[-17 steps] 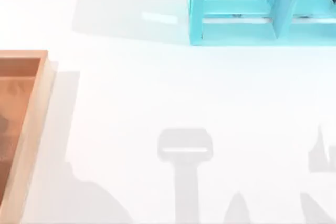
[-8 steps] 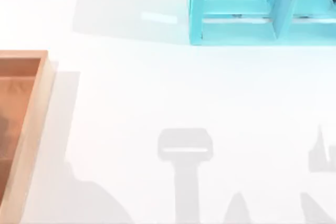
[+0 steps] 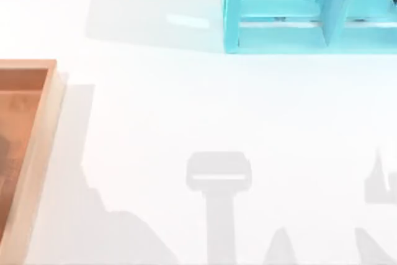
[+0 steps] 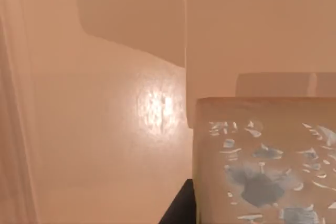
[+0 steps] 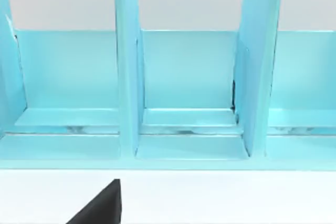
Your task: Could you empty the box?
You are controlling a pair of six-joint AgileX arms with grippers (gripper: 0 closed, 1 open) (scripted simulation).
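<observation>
The box, a shallow wooden crate with a tan rim and a reddish-brown inside, lies at the table's left edge, cut off by the frame. In the left wrist view its inner floor and a wall are very close. A tan block with pale blue-grey flecks sits in the box right in front of the camera. A dark part of my left gripper shows beside that block. A dark part of my right gripper shows low over the white table, facing the cyan shelf.
A cyan shelf unit with upright dividers stands at the back right; the right wrist view faces its compartments. Grey arm shadows lie across the white table along its near edge.
The arm shadow at the table's near left has spread to the right and changed shape, so the left arm has moved. The box and shelf are where they were.
</observation>
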